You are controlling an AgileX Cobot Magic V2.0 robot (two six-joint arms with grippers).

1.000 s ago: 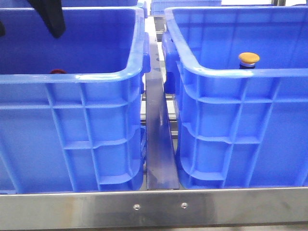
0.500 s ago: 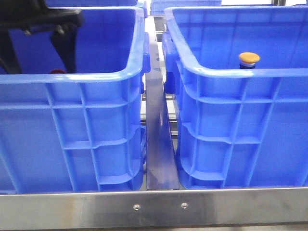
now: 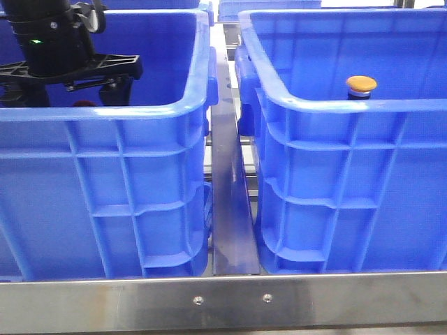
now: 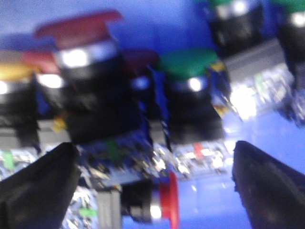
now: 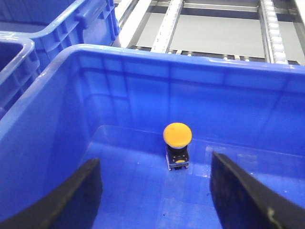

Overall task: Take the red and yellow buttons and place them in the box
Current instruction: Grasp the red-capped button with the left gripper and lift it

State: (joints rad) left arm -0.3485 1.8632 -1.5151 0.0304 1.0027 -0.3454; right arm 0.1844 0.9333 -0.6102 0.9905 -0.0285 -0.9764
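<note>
Two deep blue crates stand side by side. The left crate [image 3: 133,112] holds several push buttons, blurred in the left wrist view. One red button [image 4: 76,28] stands upright, and another red button [image 4: 167,205] lies on its side. My left gripper [image 4: 153,162] is open low inside this crate, with the lying red button between its fingers, untouched. A sliver of red cap [image 3: 84,103] shows over the rim. The right crate, the box [image 3: 349,108], holds one yellow button [image 3: 362,85], also in the right wrist view [image 5: 177,134]. My right gripper [image 5: 155,162] is open and empty above the box floor.
A green-capped button [image 4: 188,62] and a yellow cap [image 4: 12,71] sit among the pile. My left arm [image 3: 59,49] reaches down into the left crate. A metal rail [image 3: 230,209] runs between the crates. Roller tracks [image 5: 167,24] lie behind.
In the front view my left arm has come down into the left crate, and its wrist now fills the upper left. The yellow button has not moved.
</note>
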